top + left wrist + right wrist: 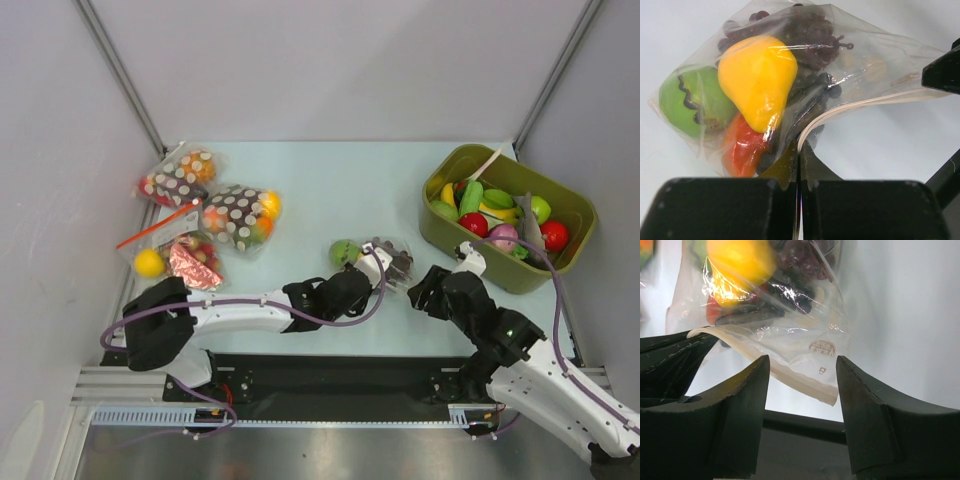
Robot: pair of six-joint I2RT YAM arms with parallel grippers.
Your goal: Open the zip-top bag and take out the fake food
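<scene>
From above, we see the zip-top bag on the pale table, with the olive bin of toy produce to its right and the dark dotted bags well off to its left. The left gripper reaches in at the bag's near edge. The right gripper sits just to the bag's right.

The left wrist view shows that gripper clenched on the bag's near lip, with the film pinched flat between its jaws. Beyond the pinch, inside the bag, lie the yellow pear, the green fruit, the grape bunch and the orange-red piece. The white zip strip runs from the pinch toward the bag's right corner.

In the right wrist view those jaws stand apart, holding nothing. The bag's strip corner hangs between them, but we cannot tell whether either jaw touches it.

We judge the step in hand to be catching the opposite lip. To do it well, we should close the right jaws on one layer of film only, just beside the strip. Then we should pull away from the left pinch so the seal peels apart. Catching both layers would keep the mouth sealed, and a hard tug could slide the slick film out of the left jaws.
</scene>
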